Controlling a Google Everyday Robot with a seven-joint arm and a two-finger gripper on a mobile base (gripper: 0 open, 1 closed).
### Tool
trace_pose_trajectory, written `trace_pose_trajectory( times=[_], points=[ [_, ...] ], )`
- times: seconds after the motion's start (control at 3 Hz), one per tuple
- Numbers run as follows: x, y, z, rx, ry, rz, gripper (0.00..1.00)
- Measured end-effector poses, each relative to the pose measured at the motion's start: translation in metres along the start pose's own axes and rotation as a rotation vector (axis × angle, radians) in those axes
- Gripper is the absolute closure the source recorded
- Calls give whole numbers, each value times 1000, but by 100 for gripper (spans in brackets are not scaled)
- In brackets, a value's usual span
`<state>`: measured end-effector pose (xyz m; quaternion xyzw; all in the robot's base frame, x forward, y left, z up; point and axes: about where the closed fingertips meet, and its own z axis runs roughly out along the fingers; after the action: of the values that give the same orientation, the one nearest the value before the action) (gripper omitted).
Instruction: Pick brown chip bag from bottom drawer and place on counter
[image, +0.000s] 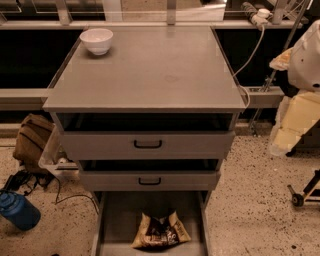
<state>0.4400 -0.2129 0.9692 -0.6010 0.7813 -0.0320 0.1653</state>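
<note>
Open bottom drawer (125, 215) holds brown chip bag (160, 231) — gripper (295, 122) at right, beside counter (160, 75).

Counter (150, 75): grey metal, smooth, matt. Bottom drawer (122, 215): plain grey metal floor, same matt finish. Brown chip bag (160, 232): crinkled foil with a slight sheen. Bowl (96, 40), far left: white, smooth, glossy. Upper drawer fronts (100, 145): matt grey metal with black handles. Backpack (32, 140), left: brown woven cloth, dull. Floor (250, 215): speckled stone-like surface. Arm shell (300, 115), right edge: smooth cream and white casing; its gripper lies within the view.
</note>
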Motion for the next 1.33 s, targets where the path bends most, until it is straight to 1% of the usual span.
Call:
trace_pose_trajectory(
  times=[0.33, 0.67, 1.0, 1.33],
  points=[
    [-12, 14, 44, -34, -63, 15, 0],
    [-21, 18, 116, -63, -178, 77, 0],
    [-21, 19, 116, -65, -177, 76, 0],
    [-26, 28, 129, -78, -188, 69, 0]
  ],
)
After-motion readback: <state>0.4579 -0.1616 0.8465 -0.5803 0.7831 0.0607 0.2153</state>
